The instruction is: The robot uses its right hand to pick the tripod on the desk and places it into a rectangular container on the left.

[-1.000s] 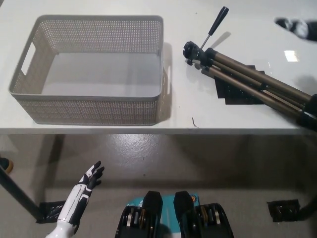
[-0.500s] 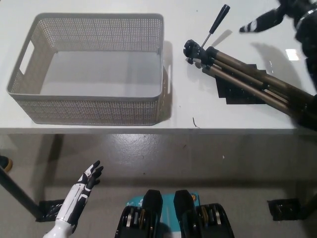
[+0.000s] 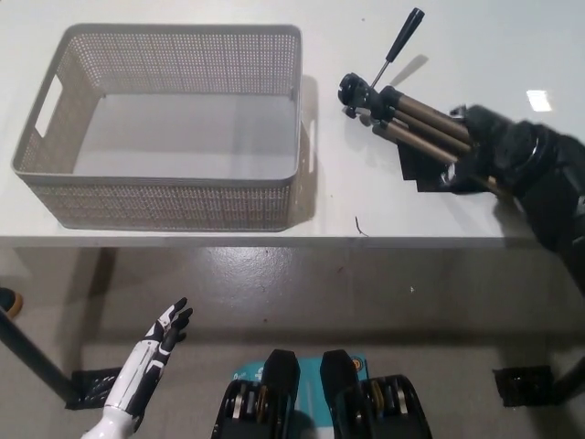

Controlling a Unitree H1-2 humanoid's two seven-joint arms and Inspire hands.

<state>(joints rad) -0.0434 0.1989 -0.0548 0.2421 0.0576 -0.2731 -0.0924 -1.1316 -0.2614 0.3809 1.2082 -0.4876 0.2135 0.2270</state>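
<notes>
Black right hand sits over the legs of the folded bronze-legged tripod; whether it grips, cannot tell. Tripod's long axis runs head upper-left toward the perforated grey rectangular basket, which lies well left. White left hand rests low, fingers apart, holding nothing.

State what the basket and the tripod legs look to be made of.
The basket looks like moulded plastic, matte light grey: its walls carry a fine regular perforated mesh and cut-out handles. The tripod legs look like metal tubes with a satin bronze-brown sheen; its head and handle look like black plastic or rubber, hard to tell.
</notes>
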